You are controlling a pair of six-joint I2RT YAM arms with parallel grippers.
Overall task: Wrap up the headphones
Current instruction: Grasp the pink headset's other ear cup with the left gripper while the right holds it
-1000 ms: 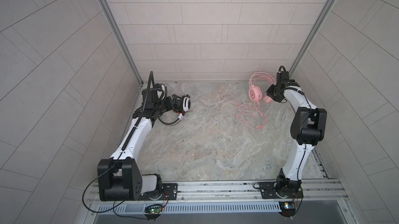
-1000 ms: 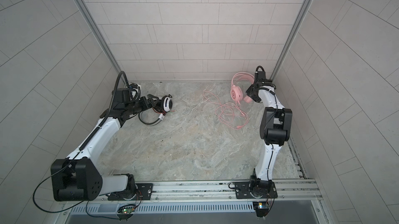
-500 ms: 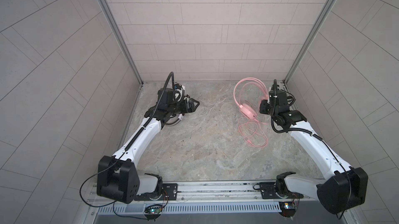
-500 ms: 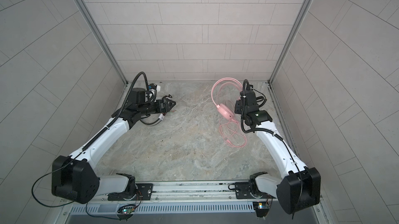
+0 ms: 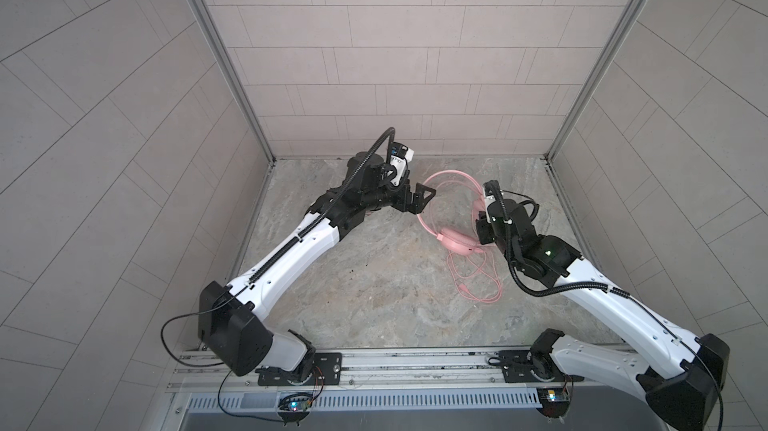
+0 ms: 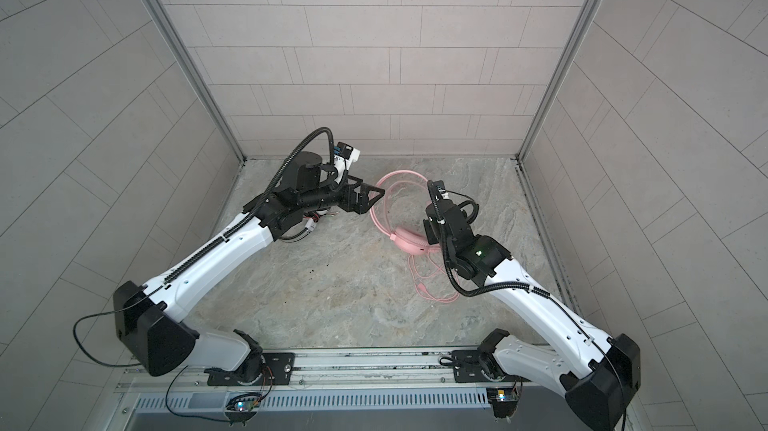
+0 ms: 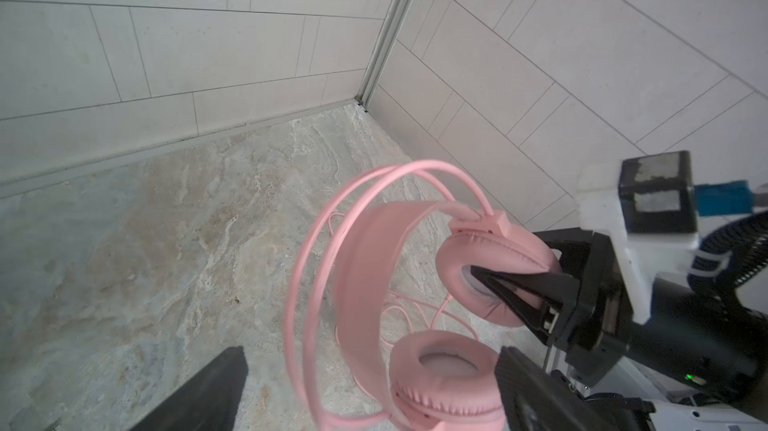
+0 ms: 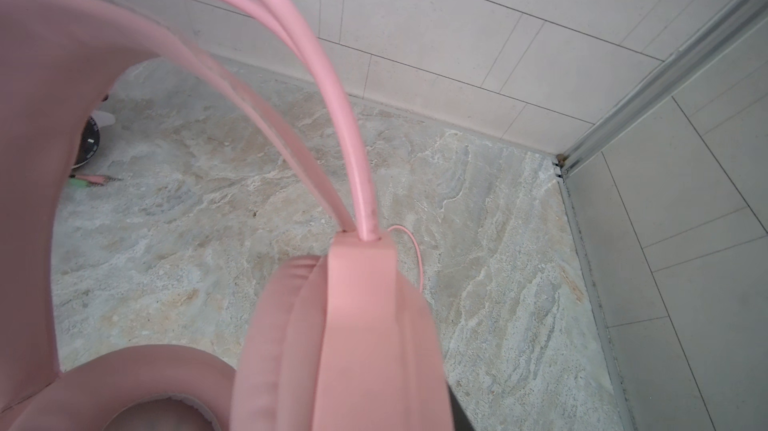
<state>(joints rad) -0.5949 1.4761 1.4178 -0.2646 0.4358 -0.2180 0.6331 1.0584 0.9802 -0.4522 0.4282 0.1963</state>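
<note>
Veined stone tabletop within pale tiled walls, pink headphones

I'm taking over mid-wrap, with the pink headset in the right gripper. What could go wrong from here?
1. The right gripper pinches only one earcup of the pink headset; the other cup and the band are ungripped and could swing or slip.
2. Its cord lies in loose loops on the floor and may tangle or snag when pulled.
3. The open left gripper sits right by the band and could hook it instead of the cord.
</note>
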